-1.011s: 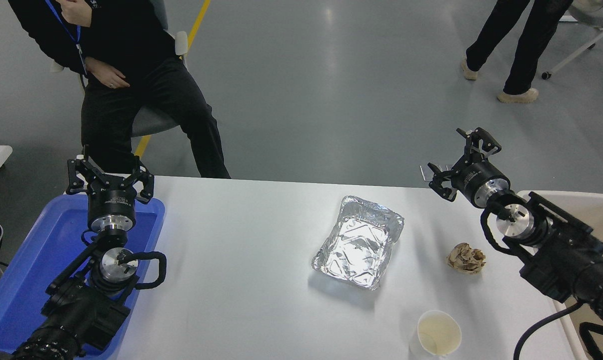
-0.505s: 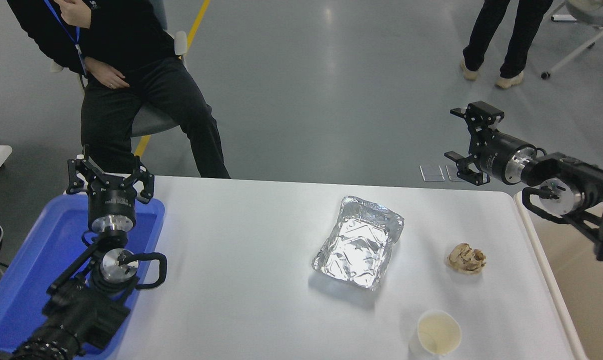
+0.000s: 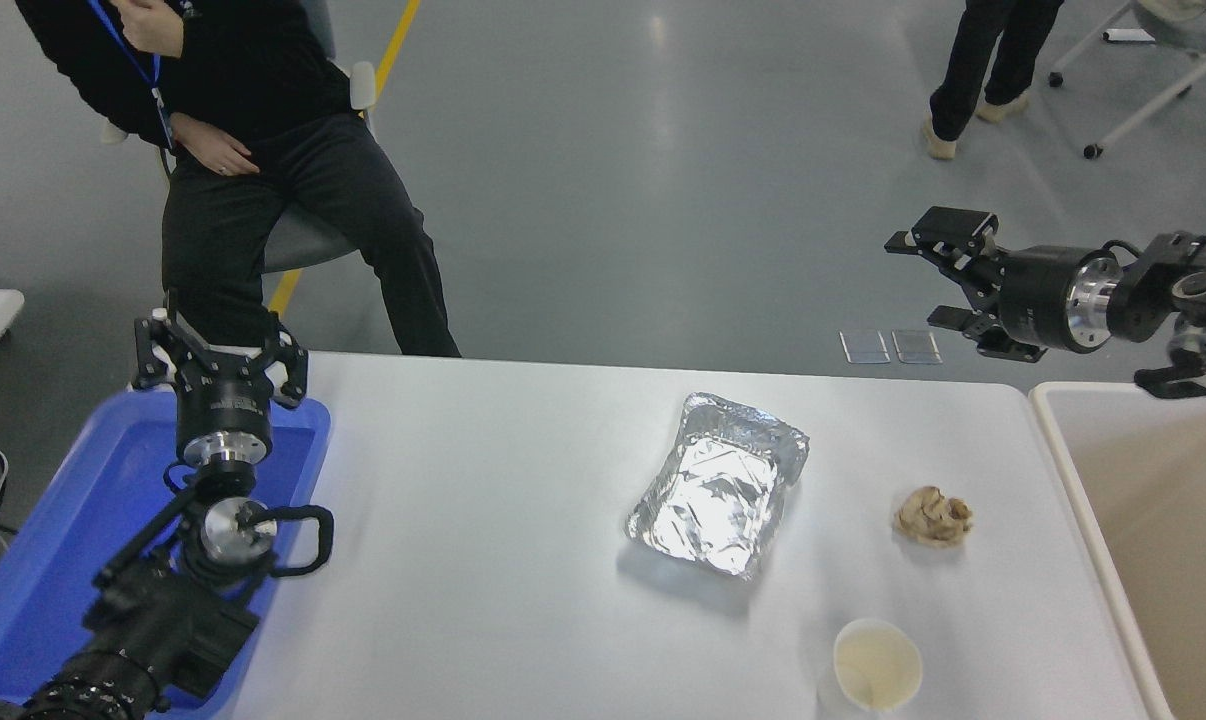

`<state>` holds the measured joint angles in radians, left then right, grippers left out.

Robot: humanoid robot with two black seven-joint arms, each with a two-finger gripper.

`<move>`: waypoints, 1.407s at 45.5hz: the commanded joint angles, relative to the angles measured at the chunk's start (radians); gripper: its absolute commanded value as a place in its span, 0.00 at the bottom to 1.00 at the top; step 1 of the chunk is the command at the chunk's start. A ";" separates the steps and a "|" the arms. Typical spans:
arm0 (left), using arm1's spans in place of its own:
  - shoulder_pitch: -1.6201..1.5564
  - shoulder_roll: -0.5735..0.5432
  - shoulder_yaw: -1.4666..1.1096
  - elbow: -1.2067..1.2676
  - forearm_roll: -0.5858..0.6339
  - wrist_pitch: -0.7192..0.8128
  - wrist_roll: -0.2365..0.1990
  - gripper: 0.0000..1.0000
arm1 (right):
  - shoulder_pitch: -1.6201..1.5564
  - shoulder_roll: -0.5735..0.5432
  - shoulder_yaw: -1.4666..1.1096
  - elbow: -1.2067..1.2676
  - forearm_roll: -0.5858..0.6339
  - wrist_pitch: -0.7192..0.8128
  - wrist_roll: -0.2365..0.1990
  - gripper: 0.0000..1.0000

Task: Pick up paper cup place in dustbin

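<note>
The small white paper cup (image 3: 876, 668), upright near the white table's (image 3: 483, 520) front edge, looks light and crushable, best gripped gently across its rolled rim by the right gripper (image 3: 948, 283), whose fingers stand apart and empty beyond the table's far right corner.

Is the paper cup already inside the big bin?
No, the cup stands upright on the table near its front edge, left of the bin.

Right tool (image 3: 938, 280) higher, off the table (image 3: 483, 520).
</note>
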<state>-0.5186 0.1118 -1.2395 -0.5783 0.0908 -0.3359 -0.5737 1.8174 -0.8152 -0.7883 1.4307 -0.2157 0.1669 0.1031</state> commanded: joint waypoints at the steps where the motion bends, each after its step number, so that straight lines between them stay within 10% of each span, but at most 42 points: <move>1: 0.000 0.000 0.000 0.000 0.000 0.000 0.000 0.99 | 0.402 0.039 -0.397 0.267 -0.063 0.009 0.021 1.00; 42: 0.000 0.000 0.000 0.000 0.000 0.000 0.000 0.99 | 0.490 0.424 -0.640 0.315 -0.165 0.362 0.128 1.00; 64: 0.000 0.000 0.000 0.000 0.000 0.000 0.000 0.99 | 0.240 0.513 -0.600 0.315 0.015 0.223 0.145 1.00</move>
<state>-0.5185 0.1119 -1.2395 -0.5783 0.0905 -0.3359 -0.5737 2.1677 -0.3307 -1.4012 1.7449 -0.2416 0.4772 0.2441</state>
